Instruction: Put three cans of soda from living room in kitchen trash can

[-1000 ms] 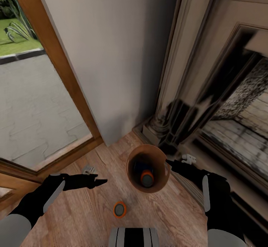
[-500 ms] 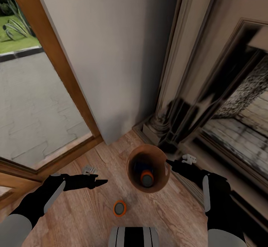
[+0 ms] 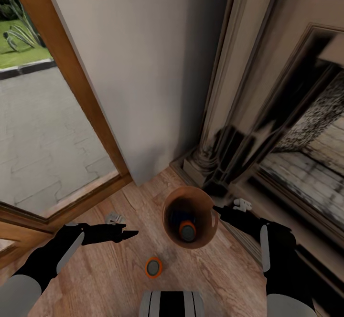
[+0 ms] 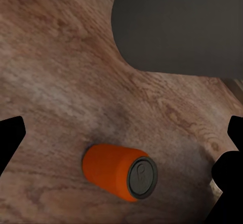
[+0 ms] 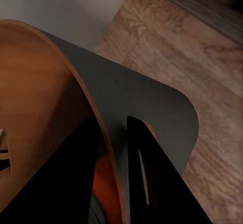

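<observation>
Orange can [image 3: 153, 267] on the wood floor [image 3: 105, 279], standing up, silver top up, just near the bin [image 3: 190, 216] on the robot's side. Below and a little right of the left gripper [image 3: 131, 233]; fingers [image 4: 10, 138] spread wide, holding nothing. Closest arm for the next grab, likely a straight drop down. Right gripper [image 3: 216, 208] clamped on the bin rim, one finger [image 5: 152, 183] outside. Another orange can [image 3: 188, 231] already inside the bin

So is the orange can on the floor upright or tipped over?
Upright: the orange can shows its round grey top to the head camera and stands on the wood floor.
</observation>
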Robot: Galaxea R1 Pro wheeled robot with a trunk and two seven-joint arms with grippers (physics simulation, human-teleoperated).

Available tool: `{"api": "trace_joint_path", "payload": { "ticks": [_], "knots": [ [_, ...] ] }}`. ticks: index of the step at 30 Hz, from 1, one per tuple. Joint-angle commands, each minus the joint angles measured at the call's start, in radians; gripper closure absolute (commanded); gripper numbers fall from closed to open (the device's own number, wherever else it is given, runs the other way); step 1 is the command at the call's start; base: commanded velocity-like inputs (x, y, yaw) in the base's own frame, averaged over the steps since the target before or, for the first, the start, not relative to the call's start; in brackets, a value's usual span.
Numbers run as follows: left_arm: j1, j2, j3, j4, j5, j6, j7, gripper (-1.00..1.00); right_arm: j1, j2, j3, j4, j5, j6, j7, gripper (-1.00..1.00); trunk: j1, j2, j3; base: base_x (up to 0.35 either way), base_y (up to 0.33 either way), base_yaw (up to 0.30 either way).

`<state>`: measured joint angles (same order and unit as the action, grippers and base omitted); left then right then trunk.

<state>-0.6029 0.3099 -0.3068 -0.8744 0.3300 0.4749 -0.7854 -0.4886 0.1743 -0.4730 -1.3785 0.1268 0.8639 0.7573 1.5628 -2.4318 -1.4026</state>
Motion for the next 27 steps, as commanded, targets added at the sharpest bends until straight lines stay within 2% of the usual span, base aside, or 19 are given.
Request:
{"api": "trace_joint_path", "payload": {
  "ticks": [1,8,27],
  "knots": [
    [0.000,0.000,0.001,0.000,0.000,0.000,0.000,-1.00,0.000,0.000,0.001,-0.001,-0.027,0.013,0.002,1.00,0.000,0.000,0.000,0.000,0.000,0.000],
    [0.000,0.000,0.001,0.000,0.000,-0.001,0.000,-1.00,0.000,0.000,0.000,-0.001,-0.027,0.010,0.003,1.00,0.000,0.000,-0.005,0.000,0.000,0.000],
    [0.000,0.000,0.002,0.000,0.000,-0.001,0.000,-1.00,0.000,0.000,-0.001,-0.001,-0.027,0.009,0.004,1.00,0.000,0.000,-0.035,0.000,0.000,0.000]
  ]
}}
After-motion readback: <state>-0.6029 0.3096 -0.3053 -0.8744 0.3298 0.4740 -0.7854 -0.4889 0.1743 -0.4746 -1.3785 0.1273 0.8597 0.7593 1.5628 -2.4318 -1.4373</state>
